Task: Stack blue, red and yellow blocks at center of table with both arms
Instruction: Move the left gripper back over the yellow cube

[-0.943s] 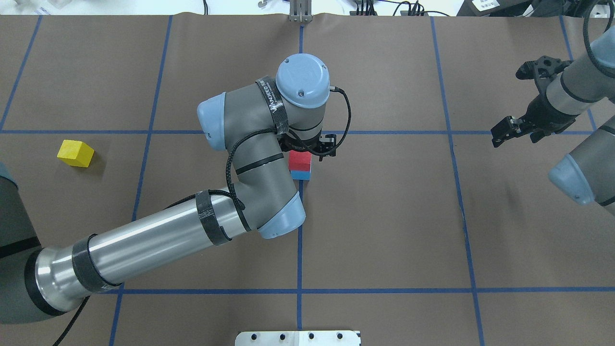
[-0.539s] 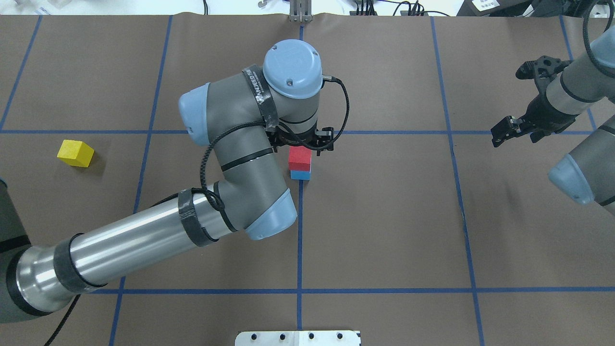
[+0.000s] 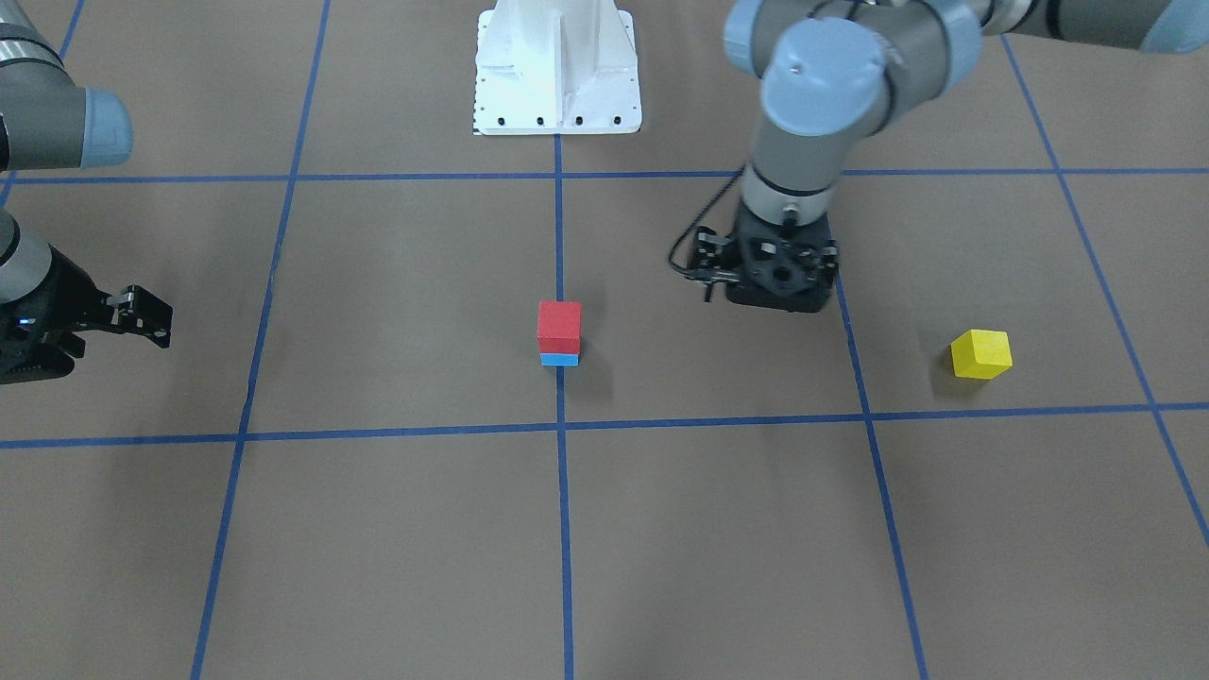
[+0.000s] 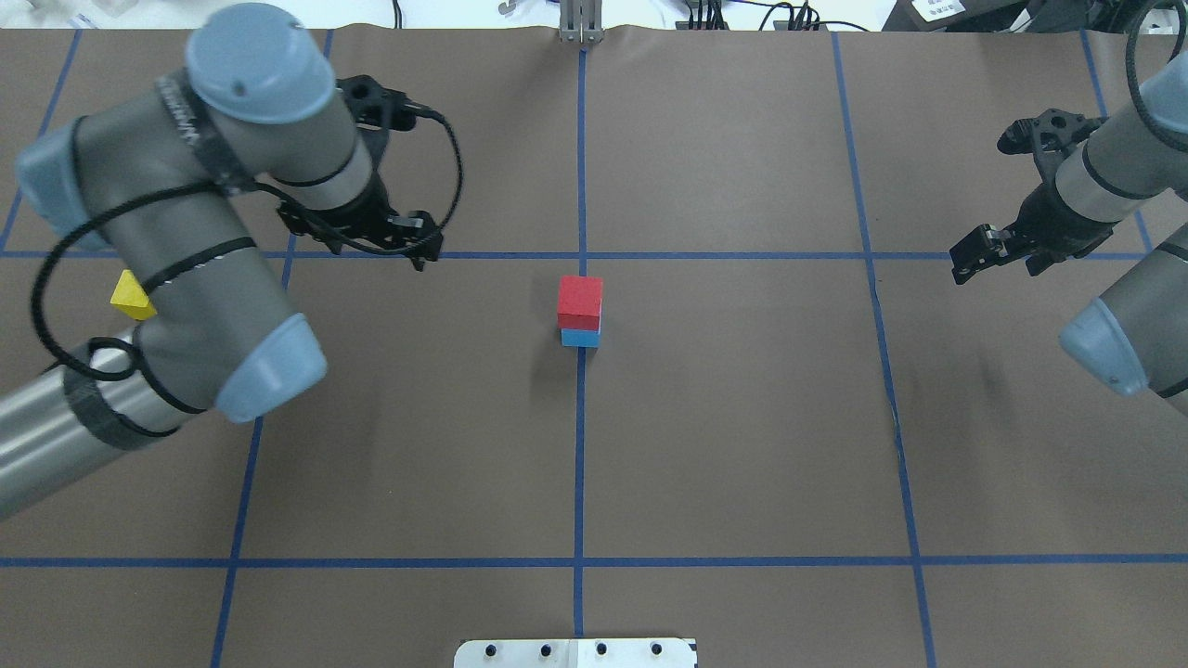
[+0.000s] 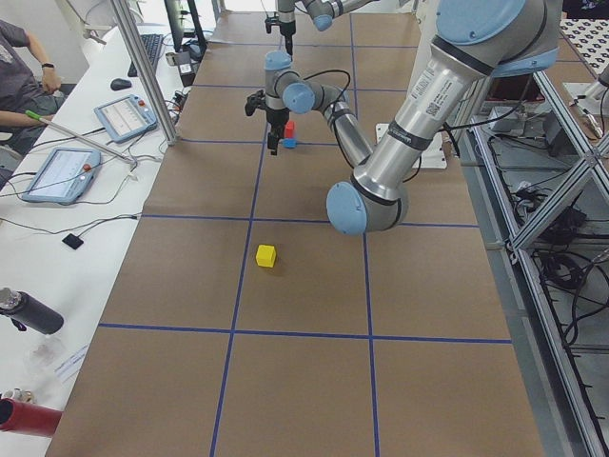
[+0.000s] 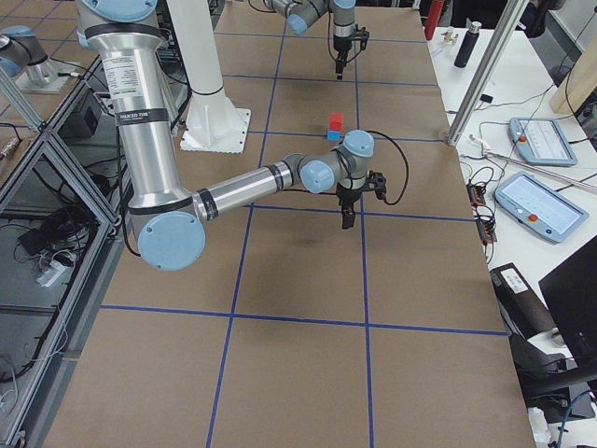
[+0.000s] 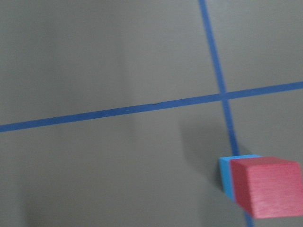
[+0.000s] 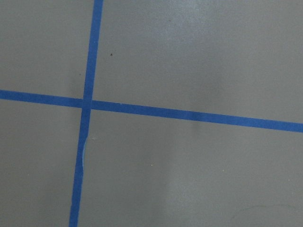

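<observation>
Broadly, the table (image 3: 378, 529), papered brown and gridded with blue tape, is carrying all three blocks. The left arm (image 4: 204, 278) is reaching over its own half, while the right arm (image 4: 1114, 167) is hanging at the far right edge, well apart from the centre. The left gripper (image 3: 780, 295) is pointing down between the stack and the loose block, its fingers seemingly spread with nothing between them. The right gripper (image 4: 1000, 262) is likewise looking spread and empty. On the centre tape line, a little off the crossing, the red block (image 3: 559, 326) is sitting squarely on the blue block (image 3: 559, 359). The yellow block (image 3: 980, 354) is lying alone on the robot's left side, well apart from the stack and turned askew to the tape lines.

Fetching the yellow block appears to be the step in hand. Doing it well probably means turning the wrist so the fingers are meeting two flat faces rather than corners. The block should be gripped at mid-height and lowered straight onto the red top, and the fingers should be opening only once it is resting there, so the stack is not nudged.
</observation>
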Robot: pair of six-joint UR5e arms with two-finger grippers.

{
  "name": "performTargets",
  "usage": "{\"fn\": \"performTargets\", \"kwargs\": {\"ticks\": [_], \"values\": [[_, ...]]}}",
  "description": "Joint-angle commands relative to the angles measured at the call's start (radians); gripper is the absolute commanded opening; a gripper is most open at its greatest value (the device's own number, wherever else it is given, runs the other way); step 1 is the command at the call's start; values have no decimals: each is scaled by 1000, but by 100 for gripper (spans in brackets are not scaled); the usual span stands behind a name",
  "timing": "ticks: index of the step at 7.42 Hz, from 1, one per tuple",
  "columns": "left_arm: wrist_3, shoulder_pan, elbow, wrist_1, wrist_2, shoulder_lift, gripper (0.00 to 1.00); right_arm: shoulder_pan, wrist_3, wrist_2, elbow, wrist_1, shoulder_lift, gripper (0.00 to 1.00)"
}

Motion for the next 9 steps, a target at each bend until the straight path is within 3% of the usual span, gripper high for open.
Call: {"fn": "performTargets", "kwargs": {"ticks": [1, 4, 9], "values": [[274, -194, 35, -183, -148, 263, 100, 0, 12, -8, 2, 2, -2, 100], [337, -239, 246, -341, -161, 310, 100, -8, 13, -45, 4, 3, -5, 100], [340, -231, 275, -371, -164, 329, 100, -23, 11, -45, 5, 5, -5, 100]]}}
